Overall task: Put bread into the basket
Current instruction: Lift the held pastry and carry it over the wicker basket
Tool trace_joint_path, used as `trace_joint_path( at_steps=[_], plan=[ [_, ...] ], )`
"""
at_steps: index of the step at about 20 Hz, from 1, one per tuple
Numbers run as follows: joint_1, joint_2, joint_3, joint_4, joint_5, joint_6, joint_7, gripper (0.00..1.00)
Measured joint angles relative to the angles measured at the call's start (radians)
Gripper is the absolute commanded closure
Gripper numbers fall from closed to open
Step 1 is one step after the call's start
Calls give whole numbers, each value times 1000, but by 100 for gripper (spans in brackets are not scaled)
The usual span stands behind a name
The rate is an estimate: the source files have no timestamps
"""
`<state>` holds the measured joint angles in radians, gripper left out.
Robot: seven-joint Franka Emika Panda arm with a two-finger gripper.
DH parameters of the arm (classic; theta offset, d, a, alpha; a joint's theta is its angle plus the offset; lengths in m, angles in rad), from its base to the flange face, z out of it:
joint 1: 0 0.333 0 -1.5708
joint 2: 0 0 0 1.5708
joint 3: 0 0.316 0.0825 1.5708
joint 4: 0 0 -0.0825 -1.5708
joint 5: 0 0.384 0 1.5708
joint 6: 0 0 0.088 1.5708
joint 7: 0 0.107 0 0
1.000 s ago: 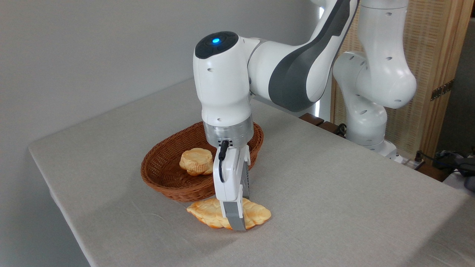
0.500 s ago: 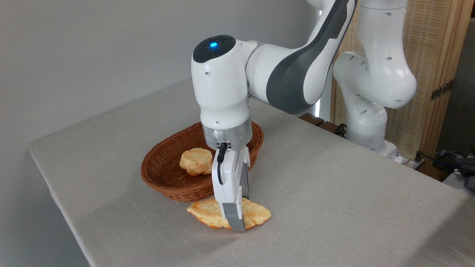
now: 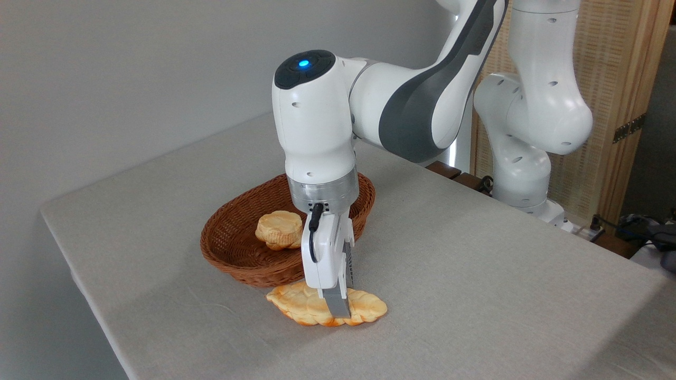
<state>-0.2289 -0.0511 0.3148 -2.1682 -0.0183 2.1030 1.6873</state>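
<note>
One arm, one camera, so I read the scene from the left. From my seat the table begins with a rounded far-left corner, and a broad bare strip of grey cloth runs between that edge and the basket. That basket sits well in from every edge, its long axis running back and to the right, and a small round bun lies on its floor toward the left half, leaving the rest of the floor bare where I can see it. Just in front of the near rim, on the cloth, lies the bread, flat, its left pointed end close below the wicker; I cannot tell whether it touches the rim. My gripper stands upright over the loaf's middle, the near finger down across its front edge, the far finger hidden behind; the jaws look drawn in on the loaf, though I cannot tell if they truly pinch it. To the right the cloth is open all the way to the table's far-right edge, beside the arm's base
</note>
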Motion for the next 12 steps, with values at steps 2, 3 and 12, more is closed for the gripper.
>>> trace_joint_path(
  at_steps=[2,3,12],
  plan=[
    [0,-1,0,0,0,0,0,60],
    [1,-3,0,1,0,0,0,60],
    [14,-40,35,67,-21,-1,-27,60]
  ],
)
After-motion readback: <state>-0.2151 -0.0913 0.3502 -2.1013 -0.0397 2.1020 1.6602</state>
